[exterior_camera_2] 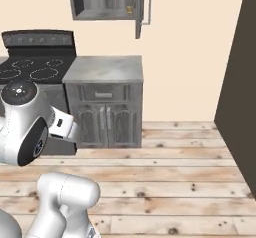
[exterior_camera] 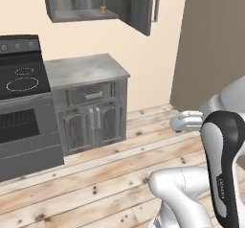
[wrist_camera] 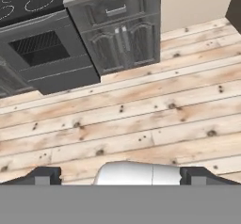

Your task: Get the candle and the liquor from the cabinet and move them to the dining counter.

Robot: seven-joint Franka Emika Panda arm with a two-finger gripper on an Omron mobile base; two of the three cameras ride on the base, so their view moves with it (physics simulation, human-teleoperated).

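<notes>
Candle sits small on cabinet shelf, prob light but brittle; we'd pinch its sides; gripper spread wide, empty.

No readable text in any view but the left base view.
A small white marking is seen on the dark cover of the robot arm in the left base view, small but readable as "FRANKA". A pale tag-like patch is seen on the arm's white link in the right base view; no letters can be made out. Ring markings are drawn on the black stove top, without numbers or words. Knobs on the stove's back panel carry no legible symbols.
</notes>
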